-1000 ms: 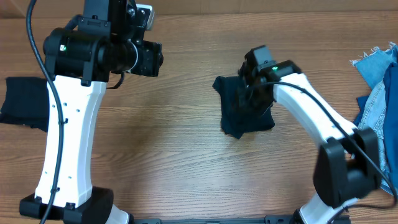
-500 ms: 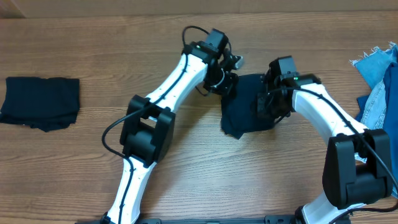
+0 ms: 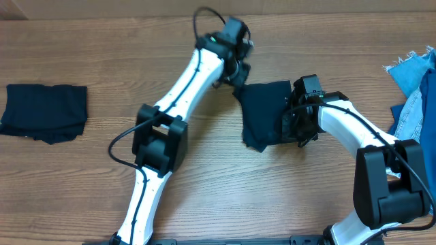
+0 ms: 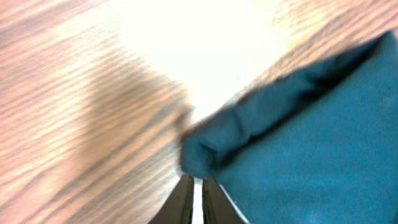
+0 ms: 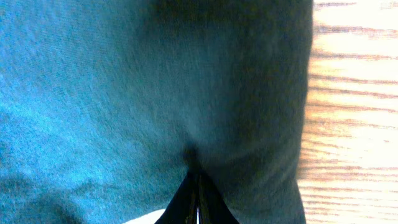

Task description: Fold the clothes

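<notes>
While a folded navy garment (image 3: pixel 44 112) lay at far left, my left gripper (image 4: pixel 198 182) moved above the upper-left corner of the centre navy garment (image 3: pixel 262 112), and my right gripper (image 5: pixel 198 179) was shut over its right part. Light-blue denim pieces (image 3: pixel 417 102) filled the right edge.

Left gripper (image 3: pixel 238 78) swung over — jaws empty above garment (image 3: pixel 264 112).

Rumpled navy garment (image 3: pixel 262 112) mid-table, folded navy piece (image 3: pixel 44 111) left, denim (image 3: pixel 421 116) right.
</notes>
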Robot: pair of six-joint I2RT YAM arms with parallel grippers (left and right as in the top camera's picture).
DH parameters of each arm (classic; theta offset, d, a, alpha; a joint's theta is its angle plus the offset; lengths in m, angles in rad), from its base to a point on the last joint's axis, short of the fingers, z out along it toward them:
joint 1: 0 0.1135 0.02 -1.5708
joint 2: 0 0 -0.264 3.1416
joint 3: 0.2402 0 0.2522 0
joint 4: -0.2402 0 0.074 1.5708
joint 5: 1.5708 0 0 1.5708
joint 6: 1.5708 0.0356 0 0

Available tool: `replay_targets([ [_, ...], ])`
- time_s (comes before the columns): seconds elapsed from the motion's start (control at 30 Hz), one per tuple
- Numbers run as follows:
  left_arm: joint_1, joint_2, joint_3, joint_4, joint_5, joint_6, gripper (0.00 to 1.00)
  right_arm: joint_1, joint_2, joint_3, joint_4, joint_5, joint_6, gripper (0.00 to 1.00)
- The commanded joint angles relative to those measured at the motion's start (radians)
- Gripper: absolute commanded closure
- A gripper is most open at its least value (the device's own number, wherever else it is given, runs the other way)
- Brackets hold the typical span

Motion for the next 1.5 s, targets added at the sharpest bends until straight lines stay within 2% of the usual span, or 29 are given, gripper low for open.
replay_targets([
  [0.0,-0.002,-0.09,0.119,-0.17,0.151,-0.051,0.89,0.001,-0.117,0.03,-0.003,0.002,-0.006,0.96],
  [0.07,-0.037,-0.09,0.113,-0.237,0.282,-0.093,0.9,0.001,-0.225,0.041,-0.001,0.002,0.009,0.96],
  [0.13,-0.08,-0.09,0.11,-0.245,0.288,-0.102,0.9,0.001,-0.253,0.041,0.019,0.002,0.027,0.96],
  [0.23,-0.143,-0.09,0.063,-0.238,0.257,-0.126,0.9,0.001,-0.216,0.04,0.073,0.003,0.027,0.96],
  [0.3,-0.177,-0.09,-0.042,-0.202,0.209,-0.177,0.93,-0.002,-0.159,0.04,0.135,0.003,0.029,0.96],
  [0.4,-0.183,-0.09,-0.197,-0.145,0.207,-0.24,0.94,-0.022,-0.056,0.041,0.212,-0.006,0.08,0.96],
  [0.57,-0.183,-0.09,-0.317,-0.133,0.233,-0.258,0.94,-0.023,0.013,0.041,0.318,-0.02,0.08,0.96],
  [0.77,-0.181,-0.09,-0.336,-0.227,0.226,-0.225,0.94,-0.043,0.016,0.041,0.394,0.047,0.084,0.96],
  [0.83,-0.174,-0.101,-0.317,-0.267,0.224,-0.172,0.95,-0.071,0.014,0.045,0.402,0.05,0.083,0.96],
  [0.9,-0.154,-0.167,-0.242,-0.318,0.135,-0.121,0.96,-0.112,-0.003,0.08,0.363,-0.017,0.076,0.96],
  [0.93,-0.147,-0.207,-0.212,-0.319,0.09,-0.116,0.94,-0.129,-0.018,0.101,0.341,-0.054,0.076,0.93],
  [1.0,-0.117,-0.307,-0.151,-0.293,0.012,-0.121,0.78,-0.166,-0.071,0.156,0.269,-0.126,0.076,0.83],
  [1.07,-0.048,-0.408,-0.13,-0.257,-0.071,-0.186,0.64,-0.191,-0.111,0.196,0.176,-0.138,0.077,0.45],
  [1.1,0.002,-0.442,-0.13,-0.257,-0.1,-0.213,0.6,-0.2,-0.122,0.208,0.121,-0.138,0.077,0.4],
  [1.13,0.05,-0.462,-0.13,-0.265,-0.101,-0.217,0.6,-0.201,-0.122,0.208,0.081,-0.137,0.076,0.39],
  [1.17,0.107,-0.476,-0.13,-0.283,-0.089,-0.221,0.6,-0.201,-0.114,0.204,0.047,-0.123,0.076,0.41],
  [1.2,0.206,-0.494,-0.13,-0.327,-0.054,-0.22,0.67,-0.201,-0.088,0.193,0.016,-0.084,0.076,0.57],
  [1.23,0.258,-0.501,-0.13,-0.356,-0.048,-0.217,0.68,-0.201,-0.066,0.186,0.019,-0.056,0.076,0.85],
  [1.27,0.325,-0.51,-0.13,-0.392,-0.027,-0.188,0.73,-0.198,-0.024,0.184,0.031,-0.019,0.076,0.96],
  [1.4,0.452,-0.589,-0.13,-0.452,-0.001,-0.053,0.83,-0.192,0.124,0.184,0.091,0.01,0.076,0.96],
  [1.47,0.493,-0.678,-0.13,-0.464,-0.037,-0.05,0.81,-0.161,0.177,0.184,0.11,0.009,0.072,0.96],
])
